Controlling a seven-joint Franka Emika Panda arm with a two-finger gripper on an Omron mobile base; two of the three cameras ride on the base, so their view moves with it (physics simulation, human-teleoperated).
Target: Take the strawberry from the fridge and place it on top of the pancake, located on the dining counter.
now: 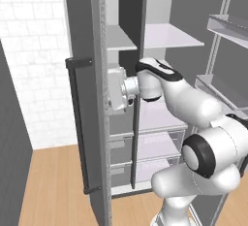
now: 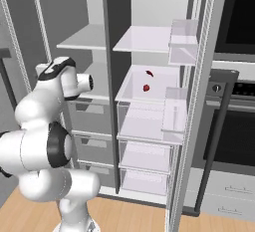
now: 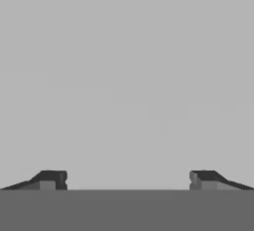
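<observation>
Strawberry (image 2: 146, 87), tiny bright-red, sits on white fridge shelf (image 2: 130, 95) — well apart from gripper (image 3: 128, 179), jaws wide, empty — arm bent leftward by grey door (image 1: 92, 123).

L and R base cams sat behind the arm, both facing fwd into the open fridge (image 2: 149, 101) shelves; hand cam faced a plain grey wall, v. close.
</observation>
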